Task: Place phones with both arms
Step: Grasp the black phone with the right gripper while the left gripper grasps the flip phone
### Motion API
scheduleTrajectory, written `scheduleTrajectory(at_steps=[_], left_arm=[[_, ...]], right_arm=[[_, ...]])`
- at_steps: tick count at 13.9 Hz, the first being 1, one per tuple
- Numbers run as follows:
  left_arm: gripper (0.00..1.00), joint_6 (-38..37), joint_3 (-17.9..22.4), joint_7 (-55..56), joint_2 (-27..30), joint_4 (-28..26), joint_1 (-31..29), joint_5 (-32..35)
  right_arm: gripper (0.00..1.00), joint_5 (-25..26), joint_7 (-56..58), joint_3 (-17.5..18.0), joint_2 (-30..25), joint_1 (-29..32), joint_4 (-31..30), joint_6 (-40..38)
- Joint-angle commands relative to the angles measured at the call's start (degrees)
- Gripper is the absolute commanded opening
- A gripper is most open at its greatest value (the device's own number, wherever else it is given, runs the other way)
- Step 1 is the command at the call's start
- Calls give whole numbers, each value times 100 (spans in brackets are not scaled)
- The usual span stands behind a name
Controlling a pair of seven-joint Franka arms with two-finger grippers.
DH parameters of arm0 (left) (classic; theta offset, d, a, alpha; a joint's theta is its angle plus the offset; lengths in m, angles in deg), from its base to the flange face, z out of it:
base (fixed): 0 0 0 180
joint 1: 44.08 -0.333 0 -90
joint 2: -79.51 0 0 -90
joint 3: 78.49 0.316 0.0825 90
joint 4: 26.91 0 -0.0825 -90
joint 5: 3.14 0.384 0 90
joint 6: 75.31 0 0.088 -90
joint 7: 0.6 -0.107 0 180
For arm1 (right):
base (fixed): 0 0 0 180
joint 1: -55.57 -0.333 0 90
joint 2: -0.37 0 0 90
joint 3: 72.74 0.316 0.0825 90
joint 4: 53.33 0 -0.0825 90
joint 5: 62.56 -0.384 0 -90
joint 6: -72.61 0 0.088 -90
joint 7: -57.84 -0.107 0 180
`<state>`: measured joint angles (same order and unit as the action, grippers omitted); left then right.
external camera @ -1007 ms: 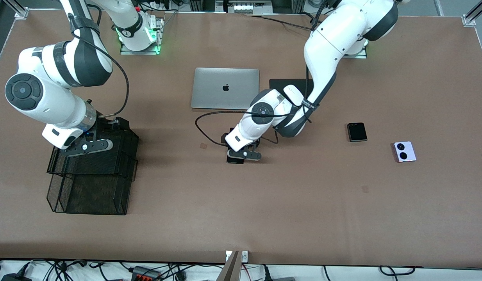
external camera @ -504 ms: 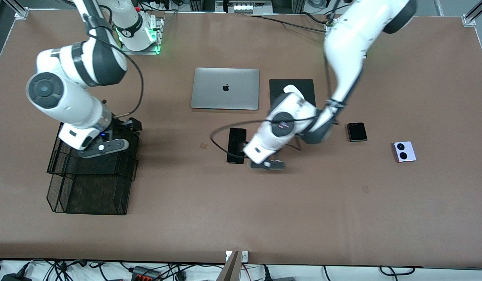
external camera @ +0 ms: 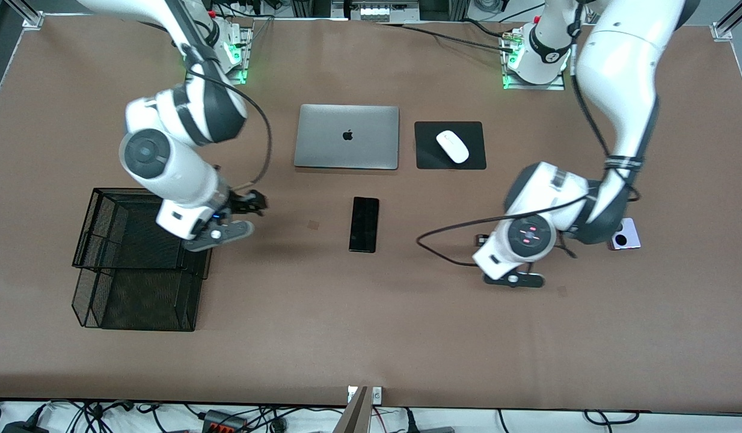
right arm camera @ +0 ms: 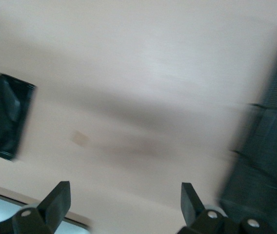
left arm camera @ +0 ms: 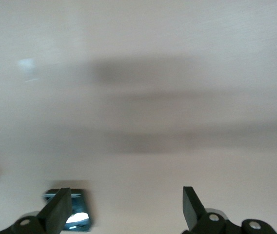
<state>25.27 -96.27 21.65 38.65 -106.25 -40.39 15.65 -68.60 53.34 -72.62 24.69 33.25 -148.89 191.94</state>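
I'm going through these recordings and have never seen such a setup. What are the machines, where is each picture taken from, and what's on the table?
Two white robot arms stand at a brown table. The wide picture looks down from across the table; the two blurry ones come from cameras on the wrists.

The left gripper is open and empty, above bare table near a small dark phone and the lilac phone. The right gripper, also open and empty, hangs beside the black mesh tray.

A slim black phone lies mid-table, nearer the camera than the silver laptop and the white mouse on its pad.

Slim black phone (external camera: 364,224) flat mid-table; lilac phone (external camera: 627,235) partly hidden.
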Motion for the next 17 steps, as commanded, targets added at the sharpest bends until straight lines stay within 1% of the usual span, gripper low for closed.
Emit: scheduleTrajectory(at_steps=[1, 2, 3, 5, 6, 7, 9, 12, 13, 17], left_arm=[[100, 137, -85, -386, 814, -1150, -657, 116], [100, 338, -103, -483, 1025, -1545, -894, 116], [100, 731, -120, -545, 1314, -2115, -1096, 116], [100, 1601, -129, -546, 1816, -3197, -1221, 107], [100, 1840, -129, -555, 1870, -3497, -1360, 107], [100, 2017, -129, -589, 1853, -3683, -1527, 116], [100, 2430, -129, -634, 1827, -4070, -1625, 107], [100, 2581, -138, -599, 1731, -4256, -1739, 90], [100, 2598, -147, -590, 1660, -4256, -1862, 64], [100, 2862, -339, -590, 1493, -4318, -2248, -59]], right_arm=[[100, -196, -742, -38, 572, -586, 319, 587], [100, -161, -1137, -47, 721, -789, 319, 860], [100, -13, -1585, -73, 853, -1017, 319, 1107], [100, 487, -2437, -73, 1073, -1325, 328, 1267], [100, 690, -2955, -73, 1205, -1501, 345, 1267], [100, 857, -3474, -73, 1389, -1642, 502, 1276], [100, 886, -4152, -64, 1775, -1853, 880, 1267], [100, 921, -4919, -64, 2355, -2152, 1486, 1267], [100, 912, -5034, -64, 2479, -2162, 1627, 1267], [100, 921, -5052, -91, 2708, -2179, 1786, 1294]])
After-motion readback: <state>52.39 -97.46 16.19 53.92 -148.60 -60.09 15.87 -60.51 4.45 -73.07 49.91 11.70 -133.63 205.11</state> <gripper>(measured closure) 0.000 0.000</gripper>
